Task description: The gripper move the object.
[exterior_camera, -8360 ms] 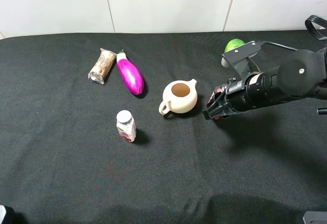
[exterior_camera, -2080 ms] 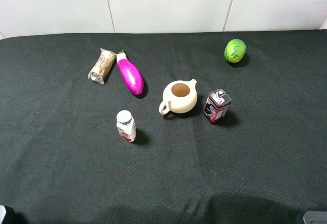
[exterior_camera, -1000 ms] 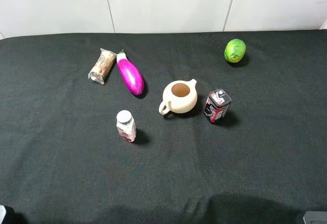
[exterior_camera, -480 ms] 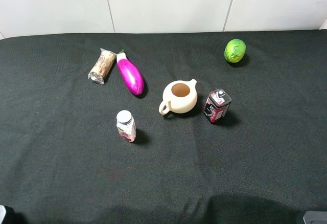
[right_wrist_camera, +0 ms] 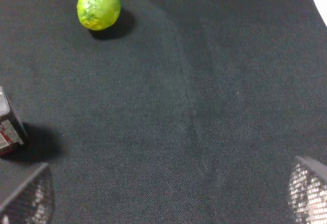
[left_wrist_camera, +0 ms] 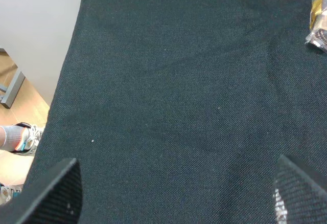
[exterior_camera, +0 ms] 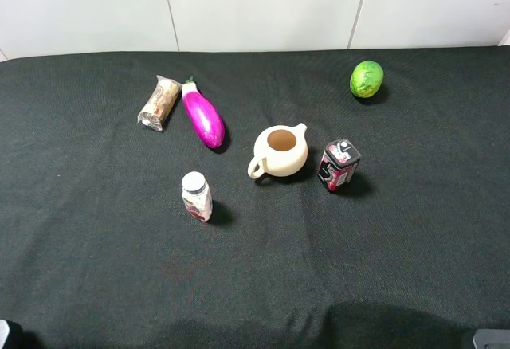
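The object, a small black tin (exterior_camera: 339,164) with red-pink and white markings and a grey-white cap, stands upright on the black cloth just right of the cream teapot (exterior_camera: 280,151). Its edge also shows in the right wrist view (right_wrist_camera: 7,127). No gripper touches it. My right gripper (right_wrist_camera: 166,198) is open and empty, high over bare cloth and well away from the tin. My left gripper (left_wrist_camera: 176,203) is open and empty over bare cloth near the table's left edge. Neither arm reaches into the exterior high view.
A purple eggplant (exterior_camera: 203,115) and a wrapped snack (exterior_camera: 159,103) lie at the back left. A white-capped bottle (exterior_camera: 196,195) stands in front of them. A green lime (exterior_camera: 366,79) sits at the back right and shows in the right wrist view (right_wrist_camera: 99,6).
The right arm that stood at the tin 8.4 s ago has drawn back out of the exterior high view. Nothing has moved over the last two seconds.
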Available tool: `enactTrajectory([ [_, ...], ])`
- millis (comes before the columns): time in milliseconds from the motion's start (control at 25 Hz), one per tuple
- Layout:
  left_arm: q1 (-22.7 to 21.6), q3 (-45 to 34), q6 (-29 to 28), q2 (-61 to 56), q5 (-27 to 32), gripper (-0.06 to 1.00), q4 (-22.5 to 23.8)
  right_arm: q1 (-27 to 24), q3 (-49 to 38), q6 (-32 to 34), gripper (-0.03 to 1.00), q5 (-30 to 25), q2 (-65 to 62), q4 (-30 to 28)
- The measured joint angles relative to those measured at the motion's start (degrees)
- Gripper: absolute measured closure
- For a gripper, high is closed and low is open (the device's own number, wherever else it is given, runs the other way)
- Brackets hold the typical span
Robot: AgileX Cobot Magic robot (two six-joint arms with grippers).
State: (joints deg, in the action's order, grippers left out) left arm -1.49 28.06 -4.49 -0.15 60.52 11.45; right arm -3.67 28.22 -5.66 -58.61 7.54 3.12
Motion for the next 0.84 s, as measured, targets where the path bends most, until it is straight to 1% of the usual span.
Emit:
enactTrajectory([
  [840, 0.0, 0.0, 0.0, 0.0, 0.0, 0.15, 0.0, 0.0, 0.0, -0.3, 0.27, 0.0, 0.0, 0.05],
])
